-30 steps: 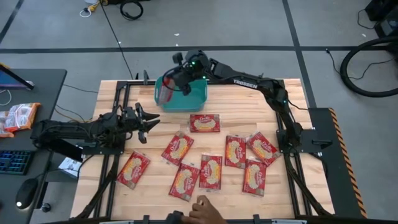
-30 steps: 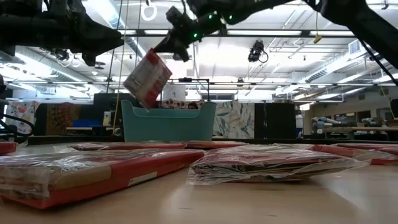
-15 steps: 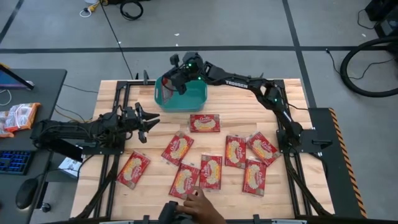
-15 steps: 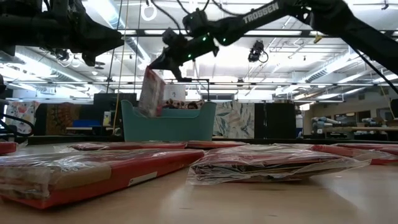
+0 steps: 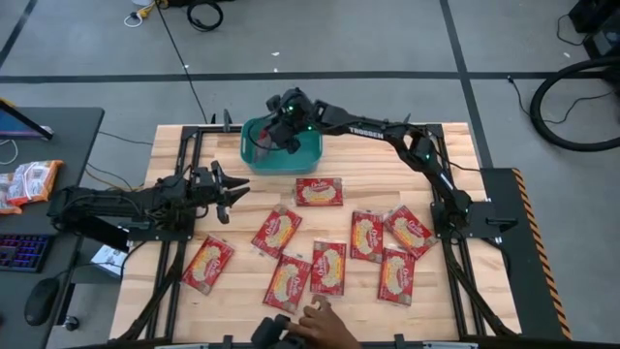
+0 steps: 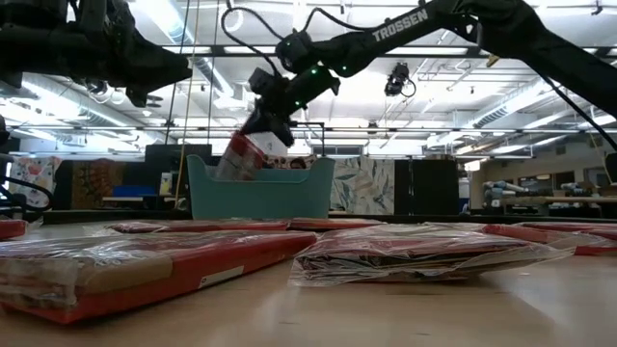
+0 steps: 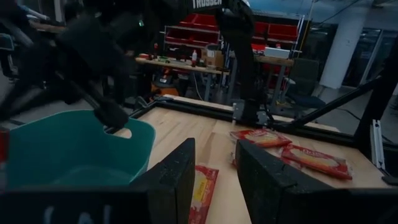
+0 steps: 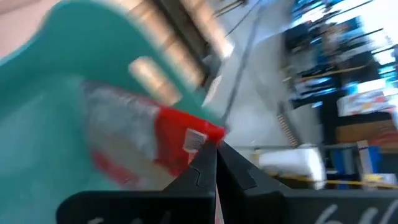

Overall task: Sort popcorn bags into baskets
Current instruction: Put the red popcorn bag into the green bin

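My right gripper (image 5: pixel 275 137) hangs over the teal basket (image 5: pixel 308 155) at the table's far side, shut on one red popcorn bag (image 6: pixel 239 157). In the low view the bag dips behind the basket's rim (image 6: pixel 260 162). In the right wrist view the red bag (image 8: pixel 168 134) lies against the teal wall (image 8: pixel 43 93). Several more popcorn bags lie flat on the table, among them one near the basket (image 5: pixel 319 191) and one at the left (image 5: pixel 207 264). My left gripper (image 5: pixel 234 190) waits open, left of the bags, touching nothing. My right gripper pinches the popcorn bag between its two fingers at an upper corner (image 8: pixel 198 140), coming from above and slanting down. The bag hangs tilted below the fingers. Its lower end is inside the basket, hidden by the wall.
A person's hand (image 5: pixel 325 325) reaches in at the table's near edge, close to the nearest bags (image 5: pixel 288 282). Orange-white packets (image 5: pixel 29 182) and a keyboard (image 5: pixel 17 254) sit on the desk left of the table. Bare wood lies between the left gripper and the basket.
My right gripper has moved down toward the basket and a little to the right, still shut on the bag. The bag hung above the basket's left rim a second ago; its lower part now sits below the rim. The person's hand has shifted slightly right.
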`<state>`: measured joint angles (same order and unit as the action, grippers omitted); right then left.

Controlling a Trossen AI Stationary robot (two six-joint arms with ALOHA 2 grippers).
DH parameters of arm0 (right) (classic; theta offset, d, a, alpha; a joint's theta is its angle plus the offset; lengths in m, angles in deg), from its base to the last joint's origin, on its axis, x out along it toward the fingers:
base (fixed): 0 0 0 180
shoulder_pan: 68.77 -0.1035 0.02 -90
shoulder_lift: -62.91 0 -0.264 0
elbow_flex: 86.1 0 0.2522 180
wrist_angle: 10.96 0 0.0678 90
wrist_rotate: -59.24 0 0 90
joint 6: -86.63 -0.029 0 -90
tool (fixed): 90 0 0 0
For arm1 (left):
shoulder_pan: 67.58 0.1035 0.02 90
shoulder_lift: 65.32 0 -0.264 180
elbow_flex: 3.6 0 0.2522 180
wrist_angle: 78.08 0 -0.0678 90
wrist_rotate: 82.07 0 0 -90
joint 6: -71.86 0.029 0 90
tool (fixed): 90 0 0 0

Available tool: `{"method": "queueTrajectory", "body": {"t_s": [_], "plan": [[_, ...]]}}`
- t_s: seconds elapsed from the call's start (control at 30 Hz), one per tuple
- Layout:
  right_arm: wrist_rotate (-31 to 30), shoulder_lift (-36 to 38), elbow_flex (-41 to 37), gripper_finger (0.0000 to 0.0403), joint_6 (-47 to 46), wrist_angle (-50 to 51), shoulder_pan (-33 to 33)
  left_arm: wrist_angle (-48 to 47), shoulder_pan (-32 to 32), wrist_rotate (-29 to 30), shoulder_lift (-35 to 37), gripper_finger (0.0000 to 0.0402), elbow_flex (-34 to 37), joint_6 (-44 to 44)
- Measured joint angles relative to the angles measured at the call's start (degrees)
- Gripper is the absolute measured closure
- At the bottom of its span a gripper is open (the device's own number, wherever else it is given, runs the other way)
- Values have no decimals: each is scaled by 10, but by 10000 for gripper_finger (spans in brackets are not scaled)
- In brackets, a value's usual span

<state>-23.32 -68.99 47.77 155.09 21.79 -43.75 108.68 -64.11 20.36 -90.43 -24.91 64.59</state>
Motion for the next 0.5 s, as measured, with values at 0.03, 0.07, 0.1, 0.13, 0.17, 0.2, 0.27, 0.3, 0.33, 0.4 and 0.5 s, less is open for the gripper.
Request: {"method": "queueTrajectory", "body": {"t_s": [0.03,0.07,0.1,0.13,0.17,0.2,0.27,0.3,0.33,0.4,0.5], "plan": [[-9,0,0,398,6,14,-2,-2,0,0,0,280,0,-3],[-18,2,1,398,8,32,-4,-5,0,0,0,280,0,-8],[-27,3,1,398,8,49,-7,-5,0,0,0,280,0,-10],[-33,3,1,398,8,62,-10,-6,0,0,0,280,0,-11],[-42,1,1,398,8,76,-13,-8,0,0,0,280,0,-11],[-54,-1,-1,398,8,91,-16,-8,0,0,0,280,0,-11],[-93,-5,-3,398,7,112,-22,-8,0,0,0,280,0,-13],[-117,-4,-3,398,8,122,-25,-8,0,0,0,280,0,-14],[-141,-2,-2,398,9,133,-27,-8,0,0,0,280,0,-15],[-184,-1,-1,398,3,160,-32,-9,0,0,0,280,0,-15],[-222,-1,-1,398,-46,196,-39,-11,0,0,0,280,0,-15]]}}
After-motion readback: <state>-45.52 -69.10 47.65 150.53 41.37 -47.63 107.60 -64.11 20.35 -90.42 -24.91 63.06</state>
